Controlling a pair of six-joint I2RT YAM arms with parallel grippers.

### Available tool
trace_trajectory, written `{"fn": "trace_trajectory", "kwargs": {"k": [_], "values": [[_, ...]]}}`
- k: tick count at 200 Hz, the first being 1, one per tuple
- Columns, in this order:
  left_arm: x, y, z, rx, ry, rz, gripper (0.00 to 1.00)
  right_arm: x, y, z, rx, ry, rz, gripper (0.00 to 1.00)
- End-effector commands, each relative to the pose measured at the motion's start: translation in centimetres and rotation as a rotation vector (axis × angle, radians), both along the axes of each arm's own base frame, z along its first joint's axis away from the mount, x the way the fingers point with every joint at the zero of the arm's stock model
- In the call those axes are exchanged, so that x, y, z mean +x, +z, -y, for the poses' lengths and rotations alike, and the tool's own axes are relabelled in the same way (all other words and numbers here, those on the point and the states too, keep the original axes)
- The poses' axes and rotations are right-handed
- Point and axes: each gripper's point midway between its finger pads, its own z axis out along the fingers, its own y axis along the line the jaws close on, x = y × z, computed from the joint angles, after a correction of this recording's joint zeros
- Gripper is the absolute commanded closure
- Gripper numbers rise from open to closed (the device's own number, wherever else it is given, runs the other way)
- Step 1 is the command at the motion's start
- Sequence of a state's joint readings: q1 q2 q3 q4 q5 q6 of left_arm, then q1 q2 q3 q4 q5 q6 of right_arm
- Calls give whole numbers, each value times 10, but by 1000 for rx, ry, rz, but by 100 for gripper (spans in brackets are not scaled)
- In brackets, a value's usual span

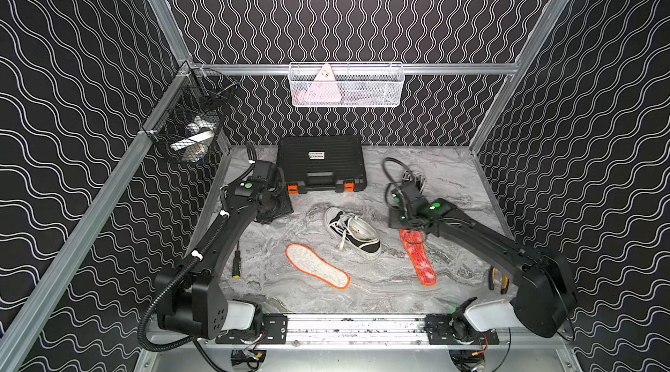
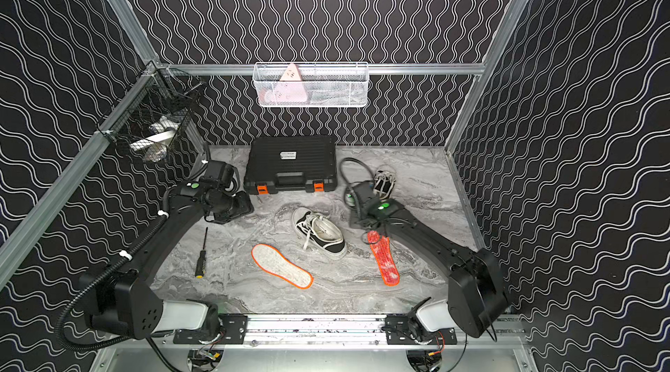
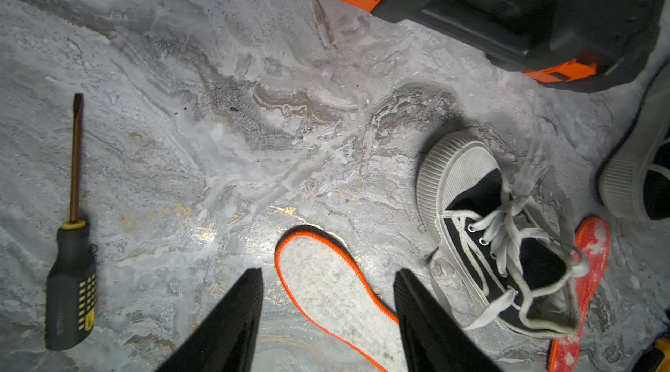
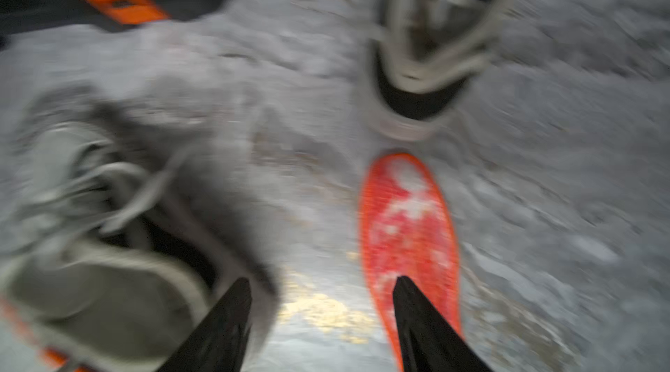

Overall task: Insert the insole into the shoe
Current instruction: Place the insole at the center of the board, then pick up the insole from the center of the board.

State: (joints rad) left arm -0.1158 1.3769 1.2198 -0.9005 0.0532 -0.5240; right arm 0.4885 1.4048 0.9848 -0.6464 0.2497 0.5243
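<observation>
In a top view we see the shoe (image 1: 351,232) lying mid-table, the white insole (image 1: 317,265) flat near its left side and the red insole (image 1: 417,257) to its right. The black case (image 1: 321,163) carries a white label we cannot read. The left wrist view shows the left gripper (image 3: 328,272) open above the white insole's end. The blurred right wrist view shows the right gripper (image 4: 321,280) open, one finger over the red insole.

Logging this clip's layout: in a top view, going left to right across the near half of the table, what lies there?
screwdriver → white insole → black-and-white shoe → red insole
</observation>
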Motion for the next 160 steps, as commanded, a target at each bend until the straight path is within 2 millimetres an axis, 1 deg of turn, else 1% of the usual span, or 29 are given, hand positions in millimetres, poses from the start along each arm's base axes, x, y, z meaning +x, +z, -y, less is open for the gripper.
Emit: {"fn": "trace_trajectory", "kwargs": {"k": [1,13,32,51,68,78,89,107,130,144,160], "values": [[5,12,3,12,-26,18,37,-18,-27,50,36,-148,-133,35],[10,18,11,1,-53,33,37,-17,-39,65,59,-189,-166,35],[14,22,25,-6,-100,36,37,-12,-52,71,96,-197,-191,35],[14,21,36,-11,-133,35,37,-6,-65,64,154,-156,-221,37],[14,20,39,-10,-143,31,37,-6,-76,56,204,-141,-259,41],[15,20,39,-8,-147,30,37,-5,-77,49,242,-131,-258,41],[14,20,38,-3,-150,29,37,-4,-73,46,266,-125,-245,40],[16,21,39,-2,-158,34,36,-9,-73,40,302,-119,-244,41],[17,20,41,-10,-167,32,36,-19,-85,33,335,-116,-285,44],[19,21,42,-11,-174,35,36,-22,-95,33,333,-127,-304,50],[20,24,42,-2,-180,40,36,-23,-105,34,317,-134,-331,64]]}}
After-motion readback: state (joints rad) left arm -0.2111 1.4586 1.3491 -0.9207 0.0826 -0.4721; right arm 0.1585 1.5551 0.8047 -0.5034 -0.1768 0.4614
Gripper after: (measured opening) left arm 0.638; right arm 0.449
